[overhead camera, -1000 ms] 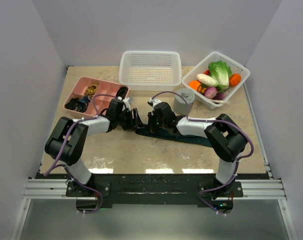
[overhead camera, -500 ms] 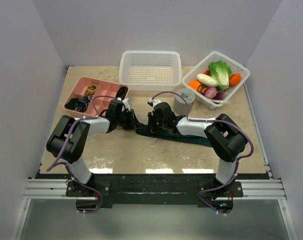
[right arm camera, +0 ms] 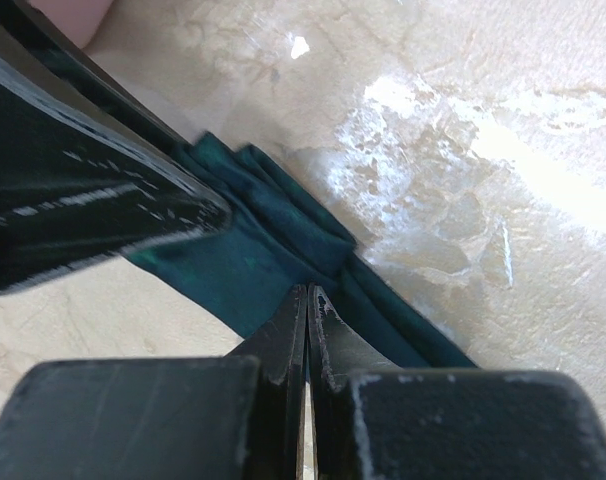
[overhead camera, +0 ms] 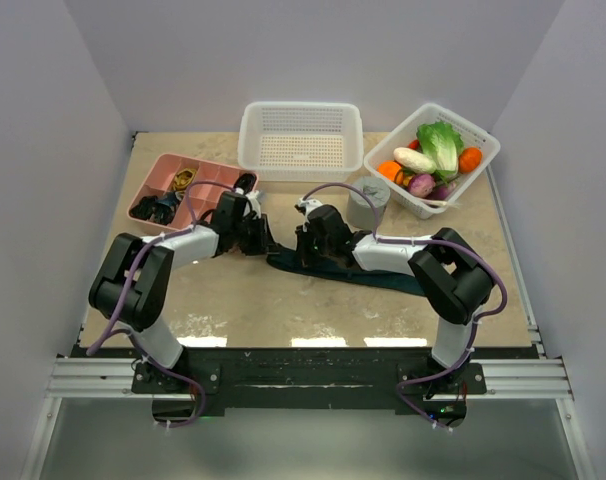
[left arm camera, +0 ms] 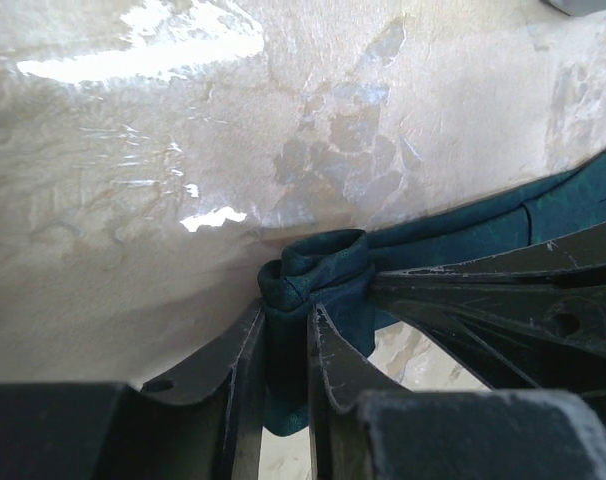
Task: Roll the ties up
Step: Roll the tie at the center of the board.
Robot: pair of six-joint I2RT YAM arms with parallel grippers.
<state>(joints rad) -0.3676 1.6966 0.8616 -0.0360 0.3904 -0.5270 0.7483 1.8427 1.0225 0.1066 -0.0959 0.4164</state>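
The dark teal tie lies flat on the table, running from the middle toward the right. Its left end is bunched into a small roll. My left gripper is shut on that rolled end; the fabric shows squeezed between its fingers. My right gripper sits just right of it, with its jaws closed and its tips pressed down on the tie. No fabric shows between the right jaws. The right gripper's fingers cross the left wrist view beside the roll.
A pink compartment tray with small items stands at the far left. A white empty basket stands at the far middle. A grey cylinder stands close behind the right gripper. A white basket of vegetables is at the far right.
My left gripper has shifted slightly back and to the left with the tie's end, which bunched up a little more. The right gripper has stayed on the tie.
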